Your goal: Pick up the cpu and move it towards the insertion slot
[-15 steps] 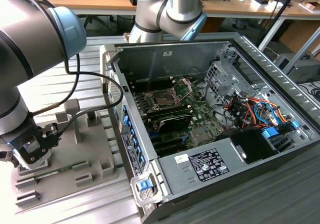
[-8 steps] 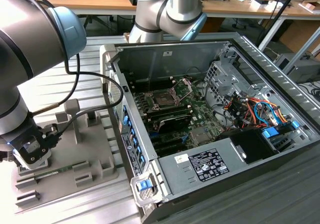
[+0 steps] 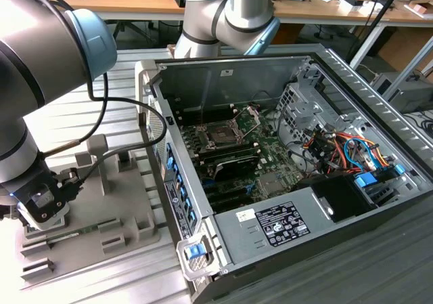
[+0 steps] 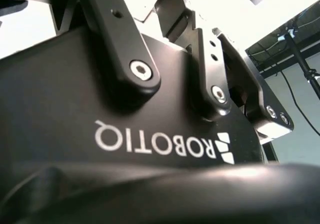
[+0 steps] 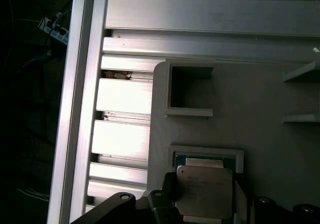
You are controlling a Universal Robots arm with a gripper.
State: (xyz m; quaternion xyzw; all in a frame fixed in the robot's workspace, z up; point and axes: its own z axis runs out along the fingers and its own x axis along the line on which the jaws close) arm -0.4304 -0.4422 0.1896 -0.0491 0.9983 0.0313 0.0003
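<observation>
Hovering low over the grey holder [image 5: 250,84], gripper [image 5: 204,200] pinches cpu [image 5: 204,189] by 2 opposite edges; insertion slot [image 3: 222,135] sits well apart inside the open case [image 3: 223,80].

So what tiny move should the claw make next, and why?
Probably a short straight lift, provided its hold is firm. The claw sits low over the cpu, which lies in a recess of the grey tray, while the insertion slot is off inside the open computer case.
</observation>
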